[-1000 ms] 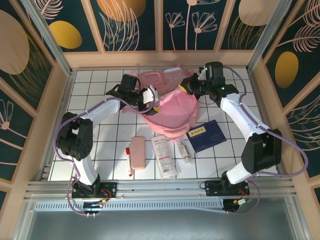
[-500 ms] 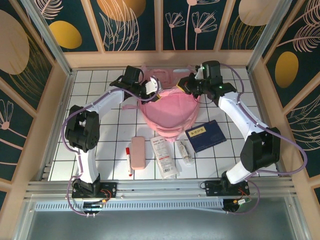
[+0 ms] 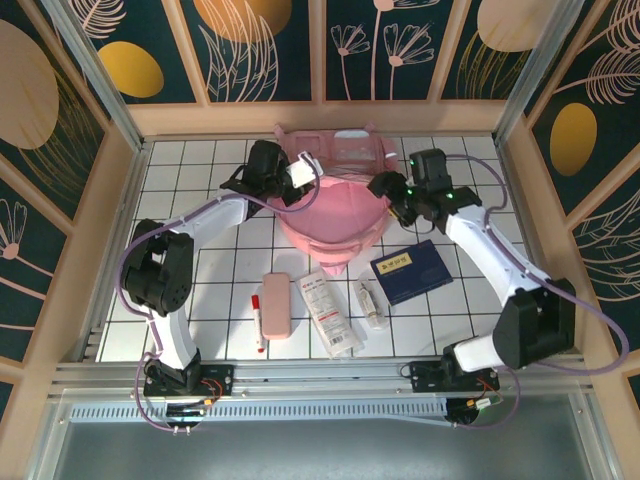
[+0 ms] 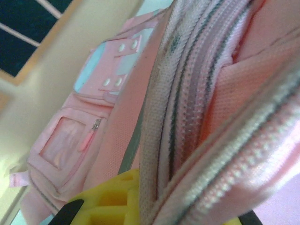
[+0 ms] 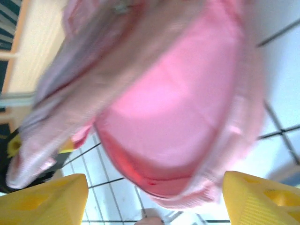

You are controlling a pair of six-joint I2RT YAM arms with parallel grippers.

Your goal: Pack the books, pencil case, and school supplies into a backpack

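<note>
Five loose items lie in a row on the tiled table (image 3: 200, 250), nearest the arm bases, and none is packed yet. Left to right in the overhead view:
- red-and-white marker pen (image 3: 258, 322)
- pink pencil case (image 3: 277, 305), just beside the pen
- long white packet (image 3: 331, 314)
- small clear tube (image 3: 371, 303)
- navy book (image 3: 411, 271), angled and set a little farther back on the right

All five are clear of both arms.

Beyond the row, the backpack (image 3: 335, 212) sits mid-table. Its plain pink body faces the row and its pocketed front panel lies toward the far wall.

The left gripper (image 3: 300, 182) is clenched on the bag's zippered rim at the far left. In its wrist view the zipper tape runs pinched between the yellow fingers (image 4: 112, 199).

The right gripper (image 3: 386, 190) is near the bag's right rim with its jaws wide apart and nothing between them. In its wrist view the pink fabric lies ahead of the fingers and is blurred.

Step in hand, as I judge it: the main compartment is being opened and held open, and loading has not begun. I cannot tell how far the mouth gapes.

The next move probably falls to the free right arm, and the book is its closest item. The book lies flat, so the arm needs a low approach and a pinch on one edge. It would then carry the book to the opening.
</note>
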